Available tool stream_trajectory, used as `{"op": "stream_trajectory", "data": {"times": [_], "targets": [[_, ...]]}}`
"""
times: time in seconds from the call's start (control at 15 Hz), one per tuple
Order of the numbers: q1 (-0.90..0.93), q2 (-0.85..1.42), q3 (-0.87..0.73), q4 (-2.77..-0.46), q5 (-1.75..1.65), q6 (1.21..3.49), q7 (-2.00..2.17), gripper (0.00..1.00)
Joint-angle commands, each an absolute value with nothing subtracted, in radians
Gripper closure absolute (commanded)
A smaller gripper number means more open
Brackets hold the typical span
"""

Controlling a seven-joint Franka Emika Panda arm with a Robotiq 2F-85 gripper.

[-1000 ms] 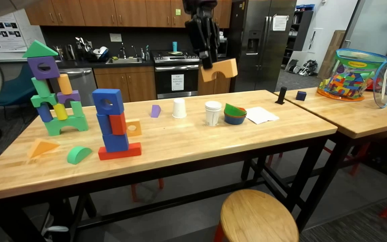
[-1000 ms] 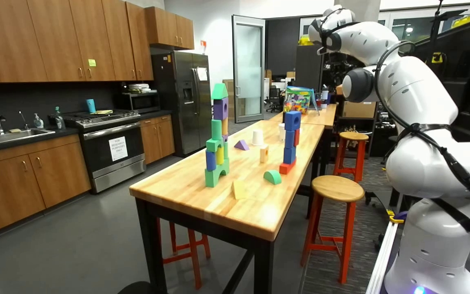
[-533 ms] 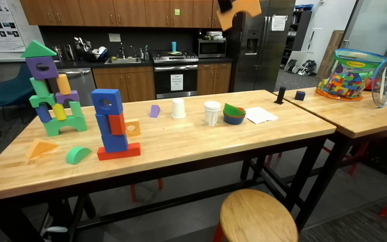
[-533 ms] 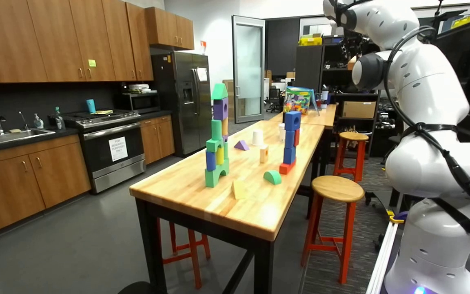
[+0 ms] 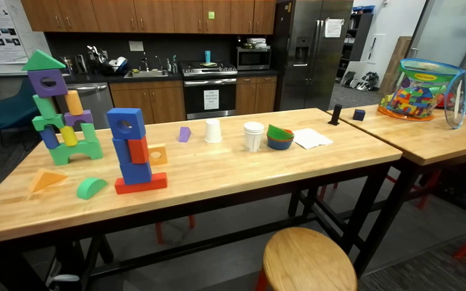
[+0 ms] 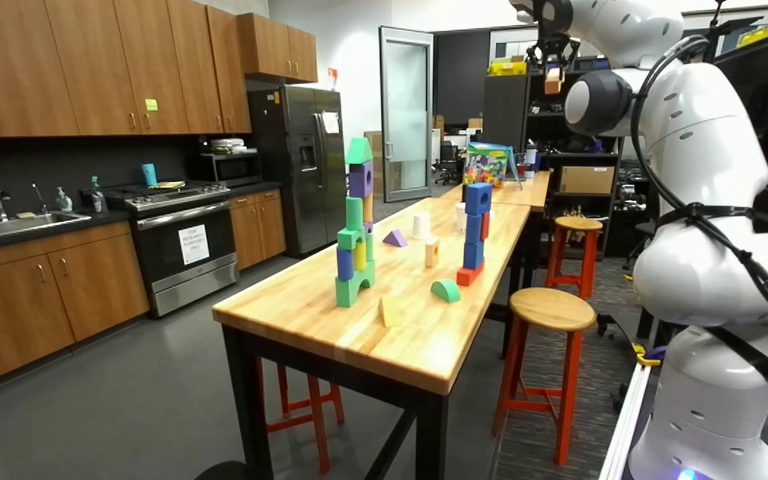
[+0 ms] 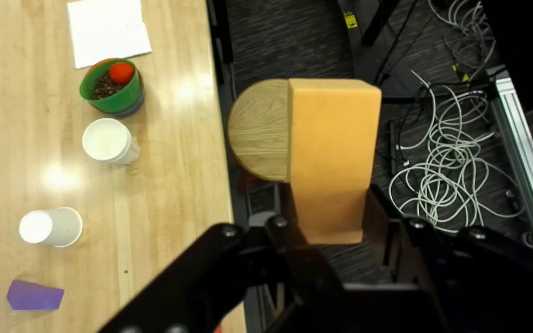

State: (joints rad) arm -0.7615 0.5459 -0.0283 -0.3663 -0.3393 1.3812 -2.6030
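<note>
Wrist view: the hand (image 7: pixel 331 210) is clamped on an orange block (image 7: pixel 333 134), gripping it by two opposite sides. The block shows in front of the dark floor (image 7: pixel 289 41) and a round wooden stool (image 7: pixel 257 129), outside one long edge of the tabletop (image 7: pixel 174 194). In an exterior view the hand hangs high with the block directly beneath it, well above the level of the tabletop.

A blue and red tower (image 5: pixel 138 151) stands near the stool-side long edge, with a square block with a round hole (image 5: pixel 159 161) near it. A taller tower of mixed colours (image 5: pixel 70 136), topped by a green triangle (image 5: pixel 43 62), rises nearer the long edge facing the oven (image 5: pixel 194 95). Toward the short edge away from the second tabletop (image 5: pixel 427 139) lie an orange wedge (image 5: pixel 47 180) and a green half-round block (image 5: pixel 90 188).

A purple block (image 5: pixel 184 134) and an upturned white cup (image 5: pixel 212 131) sit near the oven-side long edge; another white cup (image 5: pixel 253 138) and nested bowls (image 5: pixel 280 142) are farther in. White paper (image 5: pixel 311 138) lies near the short edge bordering the second tabletop, and a black upright piece (image 5: pixel 335 114) stands beside that edge, toward its oven-side corner
</note>
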Motion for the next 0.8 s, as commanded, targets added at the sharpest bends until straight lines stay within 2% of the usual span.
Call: {"op": "stream_trajectory", "data": {"times": [0.0, 0.07, 0.33, 0.67, 0.73], "targets": [[-0.702, 0.534, 0.068, -0.372, -0.428, 1.369, -2.601, 0.85], [-0.664, 0.512, -0.045, -0.403, -0.318, 1.364, -2.590, 0.85], [-0.620, 0.505, -0.101, -0.409, -0.216, 1.238, -2.346, 0.85], [-0.660, 0.542, -0.115, -0.363, -0.100, 1.132, -2.089, 0.85], [-0.642, 0.554, -0.125, -0.358, -0.134, 1.149, -2.174, 0.60]]}}
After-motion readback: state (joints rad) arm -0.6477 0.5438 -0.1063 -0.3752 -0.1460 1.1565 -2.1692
